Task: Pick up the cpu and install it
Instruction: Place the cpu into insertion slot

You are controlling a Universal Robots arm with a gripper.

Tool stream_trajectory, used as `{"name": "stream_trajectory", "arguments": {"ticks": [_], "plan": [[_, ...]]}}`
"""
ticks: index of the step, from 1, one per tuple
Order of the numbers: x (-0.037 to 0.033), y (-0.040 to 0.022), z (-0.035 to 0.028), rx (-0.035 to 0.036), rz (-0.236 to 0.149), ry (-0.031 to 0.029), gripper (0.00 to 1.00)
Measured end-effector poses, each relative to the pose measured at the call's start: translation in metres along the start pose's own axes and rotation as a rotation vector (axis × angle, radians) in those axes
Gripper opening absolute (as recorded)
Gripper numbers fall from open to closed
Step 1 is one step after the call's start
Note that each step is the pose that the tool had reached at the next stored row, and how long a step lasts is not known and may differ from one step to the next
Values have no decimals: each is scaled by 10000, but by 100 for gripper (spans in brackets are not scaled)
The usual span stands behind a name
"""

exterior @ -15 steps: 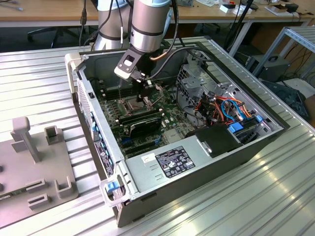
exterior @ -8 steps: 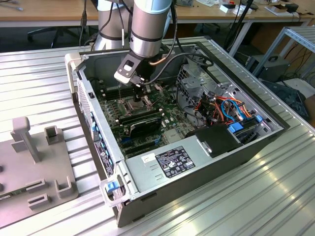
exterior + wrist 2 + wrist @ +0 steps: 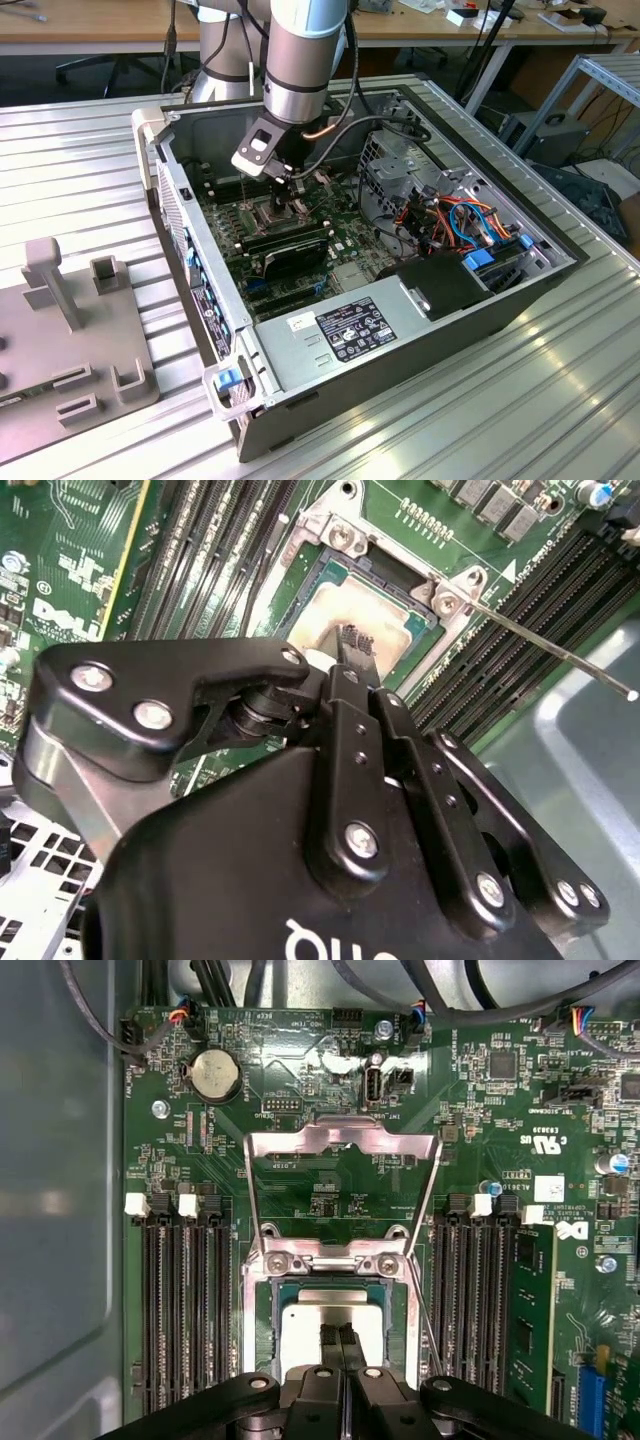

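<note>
— Where does my gripper stand?

— Your gripper [image 3: 340, 1345] hangs right over the cpu [image 3: 300, 1325], its fingers pressed together with nothing between them. I can't tell whether the tips touch the metal top.

— And the cpu itself?

— It lies flat inside the socket frame [image 3: 330, 1258], directly beneath your fingertips. It's square, so it has no long axis, and its edges run parallel to the frame's.

— What room do I have?

— It's tight sideways. The thin lever rod [image 3: 425, 1325] slants just beside the frame, and memory slots [image 3: 180, 1310] flank both sides. Beyond the socket, the load plate [image 3: 340, 1138] is swung open over the board. The case wall [image 3: 50, 1210] is well apart. Straight up looks like your only free way.
</note>
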State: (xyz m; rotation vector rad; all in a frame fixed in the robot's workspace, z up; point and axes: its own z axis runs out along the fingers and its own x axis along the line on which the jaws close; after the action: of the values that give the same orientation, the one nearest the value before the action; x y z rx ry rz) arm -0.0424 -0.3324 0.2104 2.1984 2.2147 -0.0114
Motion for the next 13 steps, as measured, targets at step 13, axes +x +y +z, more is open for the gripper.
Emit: {"name": "stream_trajectory", "arguments": {"ticks": [13], "plan": [[1,-1,44,2,0,2,11]]}}
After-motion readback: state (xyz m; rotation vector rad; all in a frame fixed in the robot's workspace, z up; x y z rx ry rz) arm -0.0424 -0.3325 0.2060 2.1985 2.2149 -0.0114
